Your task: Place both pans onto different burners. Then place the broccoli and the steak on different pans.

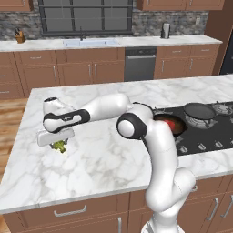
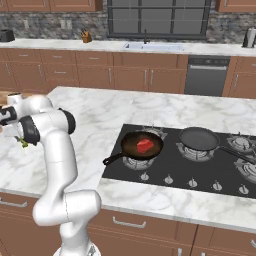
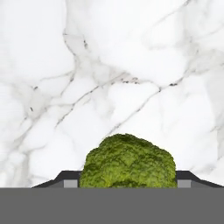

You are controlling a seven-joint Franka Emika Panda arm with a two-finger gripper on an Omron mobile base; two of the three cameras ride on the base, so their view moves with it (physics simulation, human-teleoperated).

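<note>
Hand view: the gripper [image 3: 127,183] pinches the broccoli [image 3: 127,161] between its fingertips, over the marble counter [image 1: 104,159] near its left edge (steak [image 2: 145,145] already in the rust-brown pan [image 2: 134,148]).

We see the rust-brown pan [image 2: 142,145] on the front-left burner [image 2: 131,162], the red steak [image 2: 145,145] lying in it; the near-black pan [image 2: 198,138] sits on the next burner [image 2: 186,151]; the green broccoli [image 3: 128,161] is held in the gripper above the marble bench [image 1: 91,159].
</note>
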